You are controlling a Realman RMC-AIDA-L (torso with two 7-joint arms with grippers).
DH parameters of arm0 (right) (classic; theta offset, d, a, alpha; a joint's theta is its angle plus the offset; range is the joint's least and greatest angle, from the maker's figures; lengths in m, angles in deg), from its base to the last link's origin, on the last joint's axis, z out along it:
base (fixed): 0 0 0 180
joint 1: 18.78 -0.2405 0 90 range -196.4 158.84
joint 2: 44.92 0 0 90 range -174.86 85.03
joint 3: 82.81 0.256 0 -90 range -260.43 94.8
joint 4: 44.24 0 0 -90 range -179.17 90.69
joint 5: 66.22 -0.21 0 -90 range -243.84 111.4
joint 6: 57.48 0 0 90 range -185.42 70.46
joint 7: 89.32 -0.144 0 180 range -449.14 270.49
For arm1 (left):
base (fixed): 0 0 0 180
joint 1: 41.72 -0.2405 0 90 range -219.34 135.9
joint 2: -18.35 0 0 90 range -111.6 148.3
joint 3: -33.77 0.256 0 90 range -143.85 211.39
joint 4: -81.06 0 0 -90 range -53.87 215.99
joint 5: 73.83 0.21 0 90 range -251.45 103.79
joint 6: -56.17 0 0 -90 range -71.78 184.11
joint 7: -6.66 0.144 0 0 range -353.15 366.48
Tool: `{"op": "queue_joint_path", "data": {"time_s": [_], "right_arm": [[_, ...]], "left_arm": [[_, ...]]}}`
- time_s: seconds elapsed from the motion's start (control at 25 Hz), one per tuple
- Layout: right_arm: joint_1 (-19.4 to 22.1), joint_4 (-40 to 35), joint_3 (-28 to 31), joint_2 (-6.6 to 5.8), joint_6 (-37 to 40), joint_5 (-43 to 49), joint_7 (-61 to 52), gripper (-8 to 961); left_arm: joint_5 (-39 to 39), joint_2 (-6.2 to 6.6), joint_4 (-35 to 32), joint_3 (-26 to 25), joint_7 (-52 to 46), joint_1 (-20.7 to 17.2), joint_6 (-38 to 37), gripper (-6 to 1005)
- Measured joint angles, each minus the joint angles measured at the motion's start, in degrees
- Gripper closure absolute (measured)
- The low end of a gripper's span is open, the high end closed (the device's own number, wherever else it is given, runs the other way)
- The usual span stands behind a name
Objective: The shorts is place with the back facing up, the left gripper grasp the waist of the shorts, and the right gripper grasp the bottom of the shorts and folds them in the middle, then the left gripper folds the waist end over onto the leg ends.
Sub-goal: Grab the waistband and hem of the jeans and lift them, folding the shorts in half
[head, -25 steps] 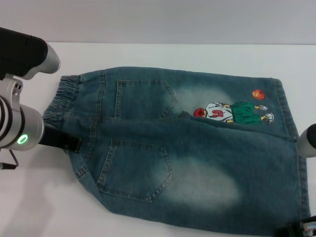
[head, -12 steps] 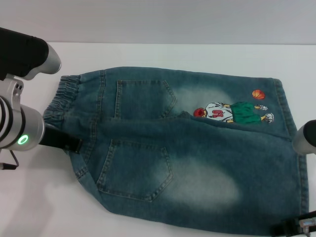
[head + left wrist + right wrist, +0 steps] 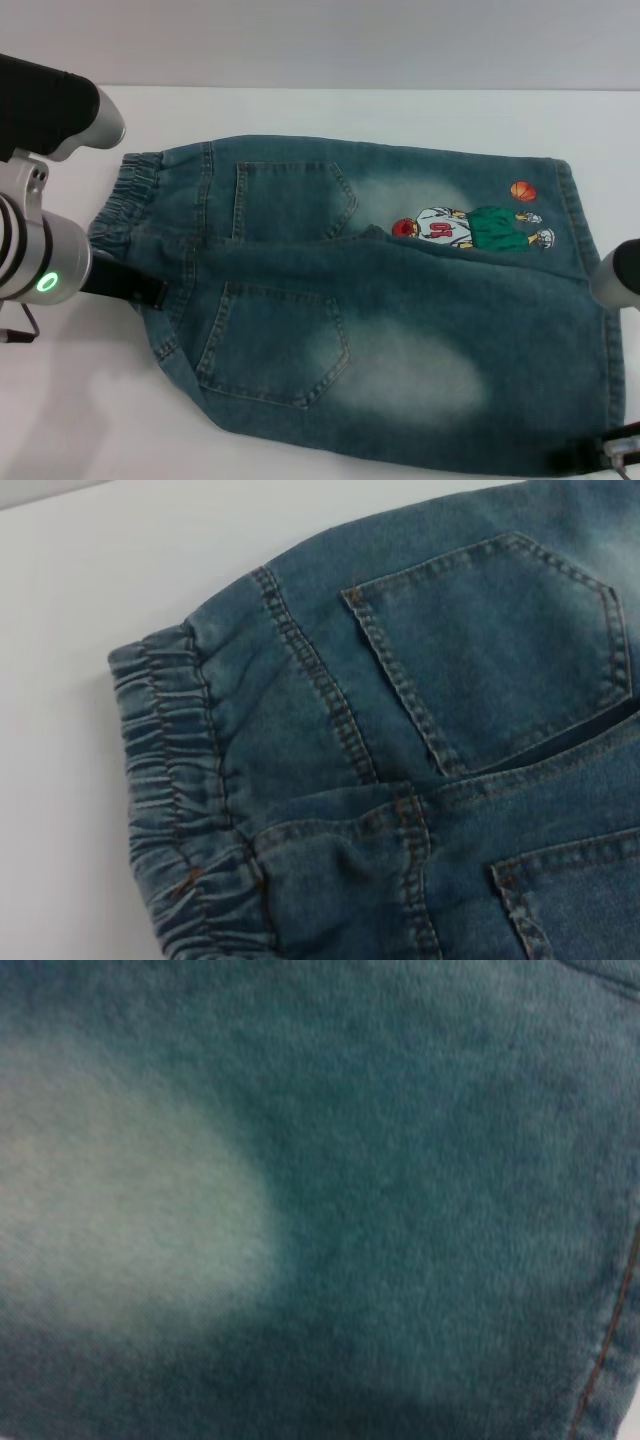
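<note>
Both arms low | left gripper [image 3: 135,288] at waistband [image 3: 125,200], right gripper [image 3: 605,455] at hem [image 3: 600,350]; grips seemingly unclear

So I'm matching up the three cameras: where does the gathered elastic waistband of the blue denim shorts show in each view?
Head view: the puckered elastic denim waistband sits at the shorts' left end, just above the left tool's black part.
Left wrist view: the waistband runs down the picture's left side, against the white table.
Right wrist view: not in it, only faded denim.
Shared landmark: the stitched patch pocket, in the head and left wrist views.
</note>
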Motion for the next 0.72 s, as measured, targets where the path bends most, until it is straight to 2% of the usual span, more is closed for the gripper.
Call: {"op": "queue_joint_path", "data": {"time_s": [0.24, 0.32, 0.72], "right_arm": [[-0.25, 1.89, -0.02, -0.33, -0.02, -0.65, 1.00, 226], [-0.76, 2.00, -0.37, -0.38, -0.02, -0.67, 1.25, 444], [-2.02, 1.54, -1.55, -0.53, -0.09, -0.69, 1.33, 841]], "left_arm": [[0.00, 0.00, 0.29, 0.00, 0.02, -0.07, 0.05, 994], [0.00, 0.00, 0.30, 0.00, 0.08, -0.05, 0.07, 994], [0.01, 0.00, 0.33, -0.04, 0.19, 0.00, -0.05, 994]]}}
